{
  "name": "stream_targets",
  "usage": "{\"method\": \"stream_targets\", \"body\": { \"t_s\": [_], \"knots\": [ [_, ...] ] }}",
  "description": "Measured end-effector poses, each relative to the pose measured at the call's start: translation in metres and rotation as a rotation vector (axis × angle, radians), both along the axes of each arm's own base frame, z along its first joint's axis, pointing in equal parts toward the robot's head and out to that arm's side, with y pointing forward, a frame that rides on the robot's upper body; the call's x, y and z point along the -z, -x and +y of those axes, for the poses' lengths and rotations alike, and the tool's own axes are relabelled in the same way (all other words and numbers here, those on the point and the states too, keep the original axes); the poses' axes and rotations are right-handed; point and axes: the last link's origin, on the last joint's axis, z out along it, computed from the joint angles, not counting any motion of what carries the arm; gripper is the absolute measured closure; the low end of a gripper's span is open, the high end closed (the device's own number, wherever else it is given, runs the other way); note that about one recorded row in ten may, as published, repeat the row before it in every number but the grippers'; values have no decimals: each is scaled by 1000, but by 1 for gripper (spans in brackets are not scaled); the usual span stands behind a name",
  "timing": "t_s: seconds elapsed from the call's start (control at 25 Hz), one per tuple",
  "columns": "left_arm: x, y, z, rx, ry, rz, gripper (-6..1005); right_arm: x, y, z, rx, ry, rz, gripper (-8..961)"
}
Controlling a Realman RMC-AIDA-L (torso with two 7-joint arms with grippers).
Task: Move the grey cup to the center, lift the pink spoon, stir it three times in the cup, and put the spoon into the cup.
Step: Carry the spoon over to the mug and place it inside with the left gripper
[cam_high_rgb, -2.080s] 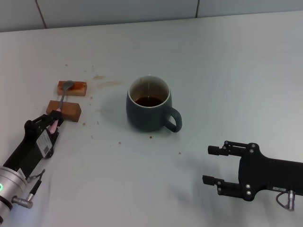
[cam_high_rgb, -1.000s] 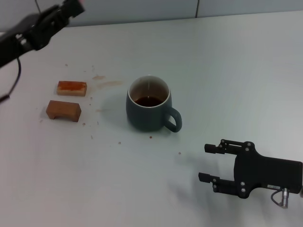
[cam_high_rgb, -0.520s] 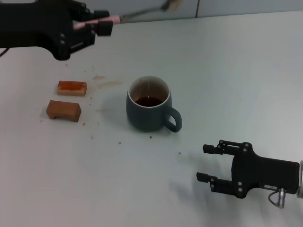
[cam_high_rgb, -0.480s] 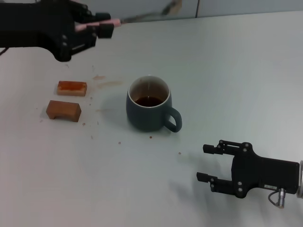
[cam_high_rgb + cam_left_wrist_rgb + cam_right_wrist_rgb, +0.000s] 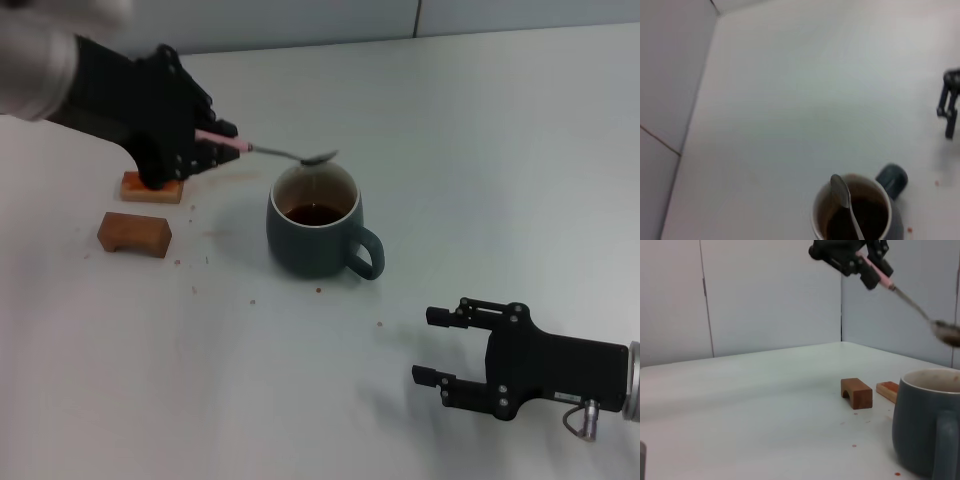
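Note:
The grey cup [image 5: 318,220] stands near the table's middle, handle toward my right arm, with dark brown liquid inside. My left gripper [image 5: 215,145] is shut on the pink handle of the pink spoon [image 5: 285,153] and holds it in the air, its metal bowl just over the cup's far rim. The left wrist view shows the spoon [image 5: 845,202] over the cup [image 5: 855,215]. The right wrist view shows the left gripper [image 5: 867,262] holding the spoon [image 5: 920,310] above the cup [image 5: 927,422]. My right gripper [image 5: 440,345] is open and empty, near the table's front right.
Two brown blocks lie left of the cup: a flat one [image 5: 150,188] partly behind my left gripper and an arched one [image 5: 134,233] nearer me. Brown crumbs and stains dot the table around them. A wall runs along the table's far edge.
My left gripper lifted the spoon off the blocks, swung it high at the back, then brought it down so its bowl hangs over the cup's rim. The right arm crept slightly left.

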Motion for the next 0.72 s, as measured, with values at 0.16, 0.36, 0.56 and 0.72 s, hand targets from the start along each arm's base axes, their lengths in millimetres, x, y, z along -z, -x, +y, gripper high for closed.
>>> {"method": "stream_targets", "body": {
  "t_s": [0.16, 0.36, 0.56, 0.72],
  "knots": [
    [11, -7, -1, 18, 0, 87, 851, 0, 0, 0, 0, 0, 0, 278],
    [25, -18, -5, 55, 5, 172, 849, 0, -1, -1, 2, 1, -1, 278],
    [38, -24, -5, 92, -12, 246, 846, 0, -1, -2, 2, 5, -3, 278],
    [48, -27, -4, 120, -18, 291, 844, 0, -2, -3, 3, 6, -3, 278]
  ]
}}
